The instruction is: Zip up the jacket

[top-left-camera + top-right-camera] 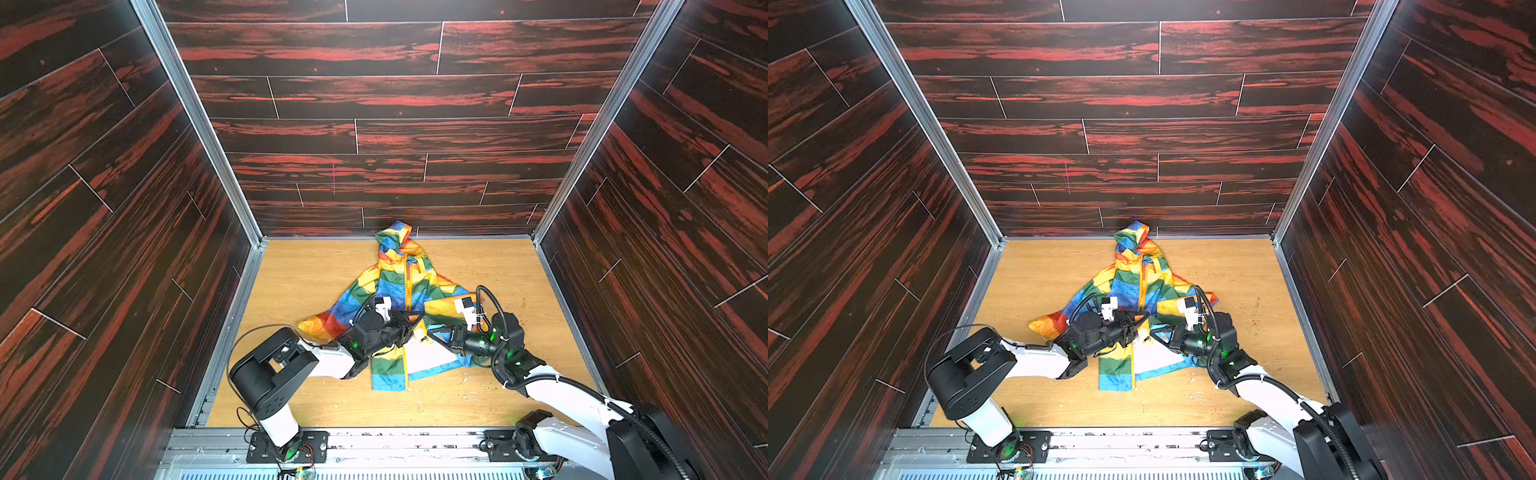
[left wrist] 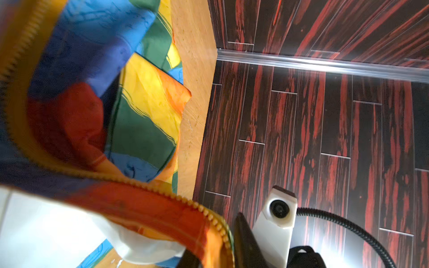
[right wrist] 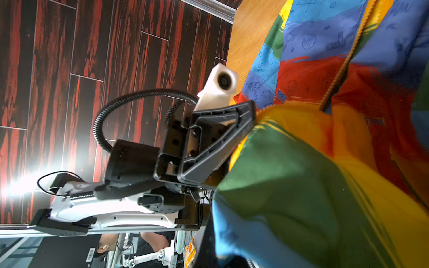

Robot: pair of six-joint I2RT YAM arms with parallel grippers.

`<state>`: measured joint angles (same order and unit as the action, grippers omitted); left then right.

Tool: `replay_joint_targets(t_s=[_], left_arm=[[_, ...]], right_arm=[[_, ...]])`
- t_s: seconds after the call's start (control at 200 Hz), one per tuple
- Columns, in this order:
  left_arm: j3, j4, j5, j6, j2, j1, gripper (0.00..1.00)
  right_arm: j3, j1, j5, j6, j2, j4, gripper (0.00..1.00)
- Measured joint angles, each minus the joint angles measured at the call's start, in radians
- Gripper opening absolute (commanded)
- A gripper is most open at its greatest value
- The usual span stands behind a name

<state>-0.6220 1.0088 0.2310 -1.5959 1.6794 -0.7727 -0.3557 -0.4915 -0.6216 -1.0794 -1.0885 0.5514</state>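
Note:
The striped patchwork jacket [image 1: 395, 282] [image 1: 1133, 286] lies on the wooden table, hood toward the back wall. Its yellow zipper [image 1: 408, 286] is joined along the upper front. Lower down, one front panel is folded back and shows white lining [image 1: 428, 357]. My left gripper [image 1: 417, 321] [image 1: 1142, 318] [image 2: 216, 257] is closing on the orange zipper edge, whose teeth [image 2: 209, 215] run into the jaws. In the right wrist view its tips [image 3: 253, 113] are closing on yellow fabric. Facing it close by, my right gripper [image 1: 432, 333] [image 1: 1154, 332] [image 3: 222, 257] is shut on a blue and green fold of the jacket [image 3: 301, 185].
Dark red wood-pattern walls close in the table [image 1: 311, 291] on three sides. A metal rail [image 1: 374, 440] with both arm bases runs along the front edge. A person [image 3: 151, 241] stands beyond the rail in the right wrist view.

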Motion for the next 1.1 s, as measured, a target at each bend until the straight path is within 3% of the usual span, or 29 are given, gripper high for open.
replay_joint_targets(t_s=[0.08,0.24,0.451,0.581,0.741,0.912,1.102], left_arm=[[-0.02,-0.034,0.011,0.03,-0.009,0.0,0.0],[-0.061,-0.126,0.028,0.105,-0.026,0.0,0.0],[-0.126,-0.29,0.044,0.24,-0.09,0.0,0.0],[-0.171,-0.36,0.056,0.313,-0.104,0.0,0.0],[-0.208,-0.423,0.069,0.378,-0.104,0.0,0.0],[-0.22,-0.468,0.072,0.424,-0.104,0.0,0.0],[-0.22,-0.501,0.072,0.449,-0.104,0.0,0.0]], right_arm=[[0.0,0.002,-0.003,0.005,0.002,-0.013,0.0],[0.0,0.013,-0.012,0.011,0.002,-0.019,0.12],[-0.006,0.027,-0.03,0.031,-0.017,0.009,0.54],[-0.01,0.031,-0.045,0.037,-0.044,0.057,0.69],[-0.011,0.032,-0.06,0.038,-0.079,0.124,0.79],[-0.011,0.032,-0.056,0.046,-0.076,0.161,0.8],[-0.017,0.032,0.011,0.103,-0.036,0.072,0.82]])
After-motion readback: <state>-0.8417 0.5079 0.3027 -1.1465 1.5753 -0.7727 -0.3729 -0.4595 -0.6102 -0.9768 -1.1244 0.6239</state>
